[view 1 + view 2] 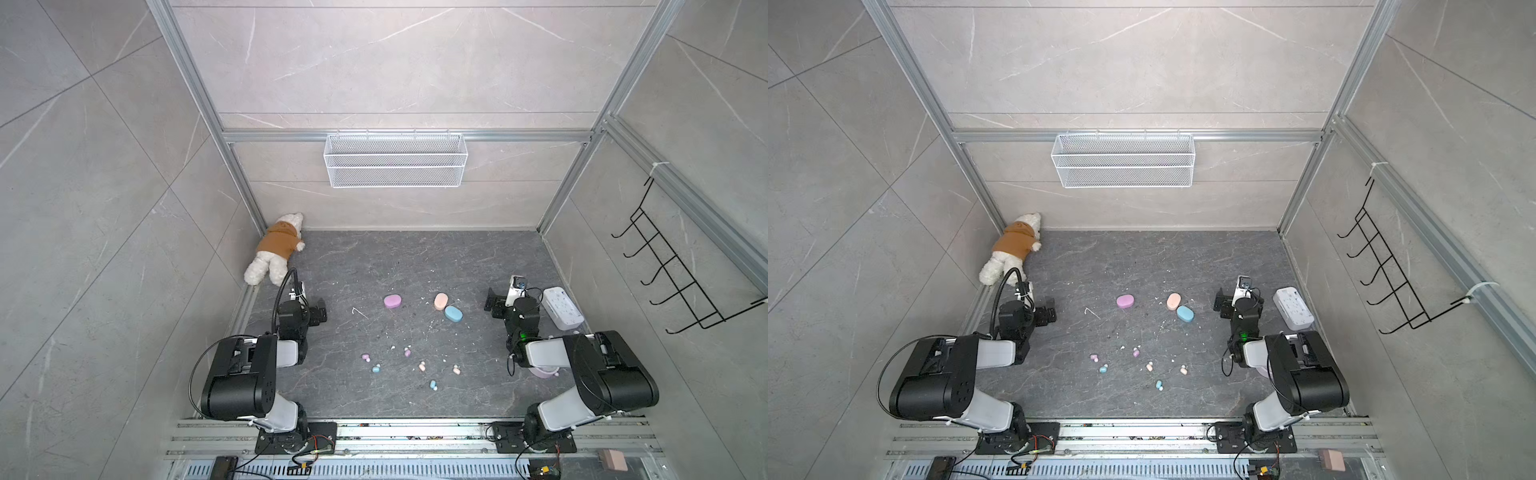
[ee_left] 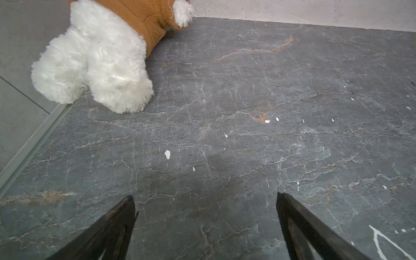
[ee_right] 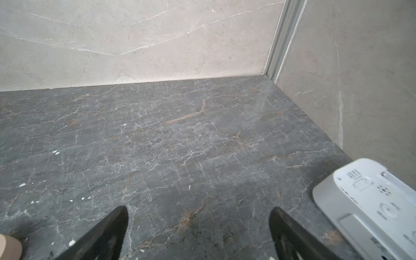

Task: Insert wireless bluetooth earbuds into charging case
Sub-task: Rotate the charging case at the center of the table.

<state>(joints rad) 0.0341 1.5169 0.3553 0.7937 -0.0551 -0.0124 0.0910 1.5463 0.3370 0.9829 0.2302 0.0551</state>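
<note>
Dark grey veined stone forms the tabletop (image 1: pixel 415 257), boxed in by pale tiled walls and strewn with white crumbs (image 2: pixel 167 154). Near its front middle, in both top views, six buds lie loose and apart: two lilac earbuds (image 1: pixel 365 357), two blue earbuds (image 1: pixel 376 368) and two peach earbuds (image 1: pixel 422 366). Farther back sit three shut oval cases: a lilac case (image 1: pixel 392 301) alone to the left, and a peach case (image 1: pixel 441 301) and a blue case (image 1: pixel 453 313) just beside each other. The left gripper (image 2: pixel 204 198) is left of the cases and the right gripper (image 3: pixel 199 209) right of them, each with jaws spread wide and holding nothing. One plush bear (image 1: pixel 278 245) lies in the far left corner, and one white power strip (image 1: pixel 562 307) lies by the right wall. One wire basket (image 1: pixel 395 160) hangs on the far wall, one black hook rack (image 1: pixel 665 270) on the right wall.
</note>
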